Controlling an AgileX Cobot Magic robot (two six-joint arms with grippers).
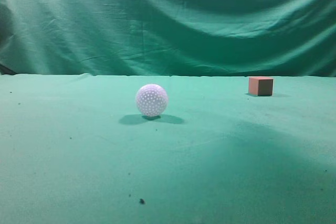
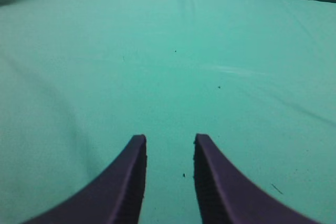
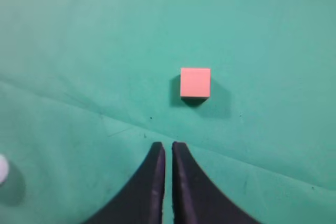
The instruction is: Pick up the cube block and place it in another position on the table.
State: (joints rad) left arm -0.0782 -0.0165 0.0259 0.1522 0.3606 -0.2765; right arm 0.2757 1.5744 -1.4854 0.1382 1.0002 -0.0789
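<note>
Right gripper (image 3: 168, 153): hanging above the table, its two dark fingers (image 3: 152, 182) sitting almost together with only a thin slit showing between the tips; gripping nothing.
Left gripper (image 2: 169, 148): hovering over bare cloth, its purple fingers (image 2: 128, 182) standing apart with a moderate gap; carrying nothing.
Cube block (image 3: 195, 82): resting flat on the table, lying ahead of the right gripper's tips and slightly to their right in the right wrist view, clearly apart from them; casting a shadow to its right side.
Cube block from the exterior view (image 1: 261, 86): sitting to the right of the white ball and farther back, well apart from it, close to the table's rear edge.
White ball (image 1: 151, 100): a dimpled sphere sitting near the middle of the table, to the cube block's left; a sliver of it is showing at the left edge of the right wrist view.
Table (image 1: 79, 156): green cloth surface carrying a few dark specks.
Backdrop curtain (image 1: 157, 19): wrinkled green fabric hanging behind the cube block.
</note>
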